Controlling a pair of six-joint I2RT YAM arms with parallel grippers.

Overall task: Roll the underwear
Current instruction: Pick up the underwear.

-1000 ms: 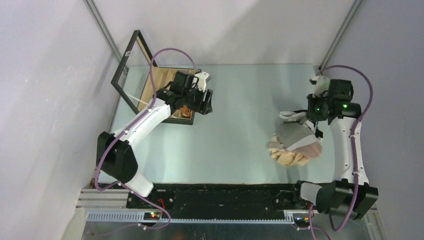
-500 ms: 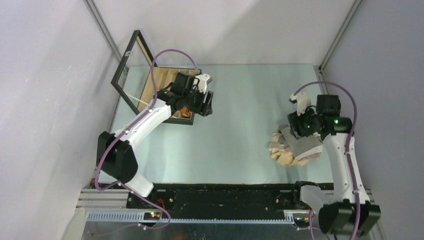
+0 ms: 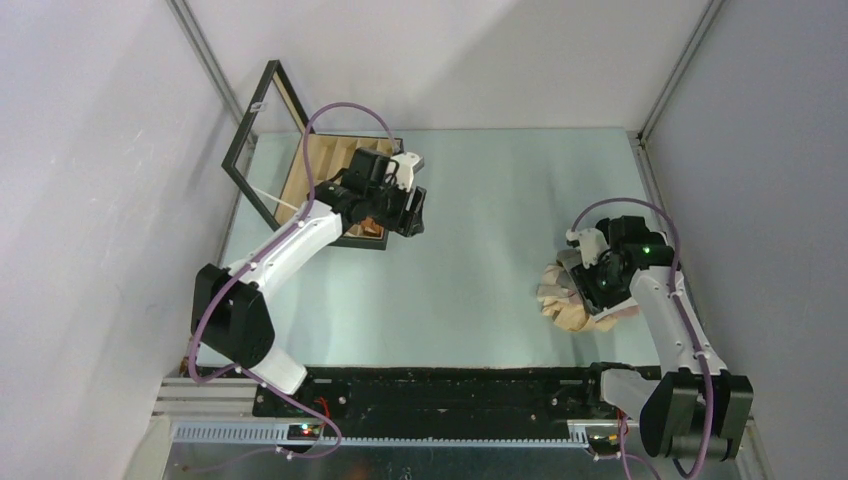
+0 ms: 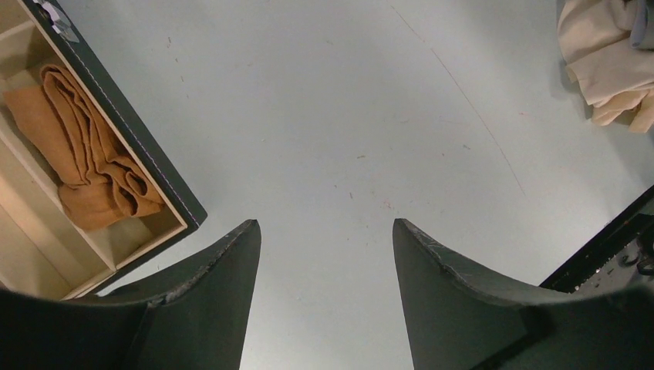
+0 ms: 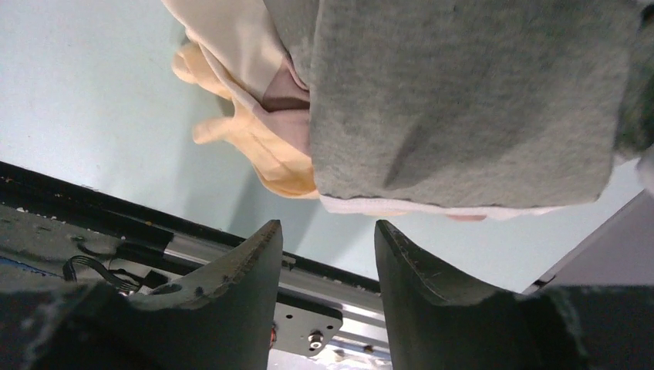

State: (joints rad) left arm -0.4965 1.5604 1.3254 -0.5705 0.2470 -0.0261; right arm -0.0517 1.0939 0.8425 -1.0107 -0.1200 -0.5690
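Observation:
The underwear lies in a loose pile (image 3: pixel 560 300) at the right of the table: a grey piece (image 5: pixel 463 100) on top, a beige one (image 5: pixel 254 116) under it, and a sliver of pale pink (image 5: pixel 281 92). My right gripper (image 5: pixel 328 227) hangs open just over the pile's near edge (image 3: pixel 600 288), holding nothing. A rust-brown piece (image 4: pixel 85 154) lies rolled in a compartment of the wooden box (image 4: pixel 166 193). Beside that box my left gripper (image 4: pixel 324 227) stands open and empty above bare table (image 3: pixel 412 212).
The black-framed box (image 3: pixel 320 165) sits at the back left with its lid (image 3: pixel 262 140) raised. The black base rail (image 5: pixel 116 216) runs along the near table edge, close under the right gripper. A grey wall stands right of the pile.
My right gripper has opened and let go of the grey piece, which dropped onto the pile. That arm drew back toward the near edge. The left arm has barely moved.

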